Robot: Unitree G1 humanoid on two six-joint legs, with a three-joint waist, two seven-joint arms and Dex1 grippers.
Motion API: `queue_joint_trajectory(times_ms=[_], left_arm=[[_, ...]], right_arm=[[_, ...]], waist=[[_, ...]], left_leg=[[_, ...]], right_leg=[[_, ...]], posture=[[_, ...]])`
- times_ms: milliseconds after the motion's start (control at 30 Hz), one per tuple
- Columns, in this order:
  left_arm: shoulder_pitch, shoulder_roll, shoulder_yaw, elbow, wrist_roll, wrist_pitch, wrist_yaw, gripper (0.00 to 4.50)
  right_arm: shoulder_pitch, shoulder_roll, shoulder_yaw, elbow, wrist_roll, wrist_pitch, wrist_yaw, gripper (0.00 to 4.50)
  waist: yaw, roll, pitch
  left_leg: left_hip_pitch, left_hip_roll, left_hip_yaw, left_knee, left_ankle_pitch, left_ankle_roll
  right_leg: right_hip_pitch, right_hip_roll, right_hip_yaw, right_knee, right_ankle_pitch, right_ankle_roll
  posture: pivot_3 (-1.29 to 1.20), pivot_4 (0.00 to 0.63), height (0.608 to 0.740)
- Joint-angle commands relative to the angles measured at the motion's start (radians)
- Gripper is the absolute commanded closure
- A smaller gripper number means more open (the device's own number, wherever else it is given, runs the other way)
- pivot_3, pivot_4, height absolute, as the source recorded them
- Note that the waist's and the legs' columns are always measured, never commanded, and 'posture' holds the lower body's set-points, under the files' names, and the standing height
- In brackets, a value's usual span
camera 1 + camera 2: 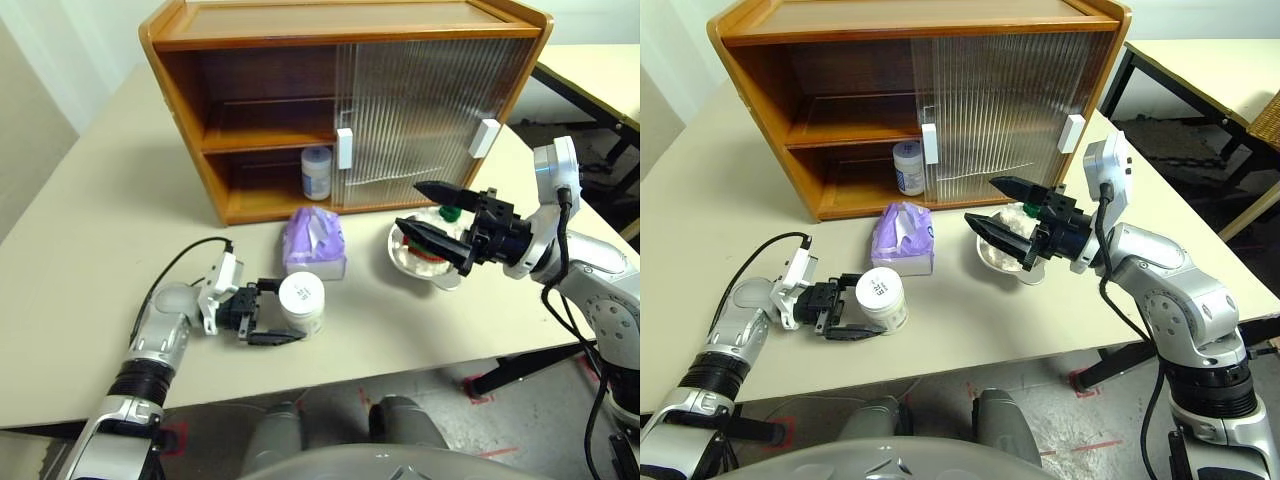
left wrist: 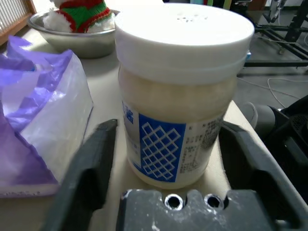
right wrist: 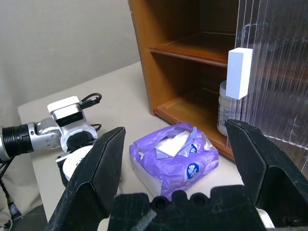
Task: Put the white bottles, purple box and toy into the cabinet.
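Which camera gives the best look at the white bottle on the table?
The left wrist view: the white bottle stands close up between the left end effector's fingers, label readable. Both eye views show it small from above; the right wrist view catches just its lid.

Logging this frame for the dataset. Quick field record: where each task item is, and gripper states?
bottle 1: inside cabinet, lower compartment
bottle 2: on table, upright, between left gripper fingers
purple box: on table, in front of cabinet
toy: in steel bowl
left gripper: fingers either side of bottle 2, small gaps visible
right gripper: open, above bowl
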Motion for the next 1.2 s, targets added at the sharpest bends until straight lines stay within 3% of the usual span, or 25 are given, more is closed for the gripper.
queue_joint_trajectory(times_ms=[33,300,700,967,1200], left_arm=[[-0.010,-0.005,-0.007,0.015,0.012,-0.001,0.011,1.47],[-0.004,-0.007,0.026,-0.053,-0.023,0.051,0.065,1.47],[0.001,0.020,0.116,-0.327,-0.158,0.307,0.213,1.47],[-0.129,-0.049,0.227,-0.214,-0.150,0.384,0.483,1.47],[-0.185,-0.112,0.253,-0.123,-0.097,0.364,0.658,1.47]], right_arm=[[0.010,-0.009,-0.020,-0.014,0.003,0.005,-0.005,0.00],[0.019,-0.004,-0.013,-0.012,0.000,-0.002,-0.007,0.00],[0.003,0.013,0.010,0.014,-0.016,-0.011,0.007,0.00],[-0.012,0.024,0.019,0.037,-0.032,-0.021,0.026,0.00],[-0.004,0.027,0.015,0.033,-0.039,-0.022,0.034,0.00]], waist=[[0.000,0.000,0.000],[0.000,0.000,0.000],[0.001,0.000,0.000],[0.005,0.000,0.000],[0.003,0.000,0.000]], left_leg=[[0.000,0.000,0.000,0.000,0.000,0.000],[0.000,0.000,0.000,0.000,0.000,0.000],[0.000,0.000,0.000,0.000,0.000,0.000],[0.000,0.000,-0.001,0.001,0.000,0.000],[0.000,-0.002,-0.001,0.001,0.000,0.001]], right_leg=[[0.000,0.000,0.000,0.000,0.000,0.000],[0.000,0.000,0.000,0.000,0.000,0.001],[0.000,0.001,0.001,0.000,0.000,0.001],[0.001,0.002,0.001,0.000,0.001,0.003],[0.002,0.002,0.003,-0.001,0.002,0.002]], posture=[[-0.08,0.000,0.740],[-0.07,0.000,0.740],[-0.05,0.000,0.740],[-0.03,0.000,0.740],[-0.05,0.000,0.740]])
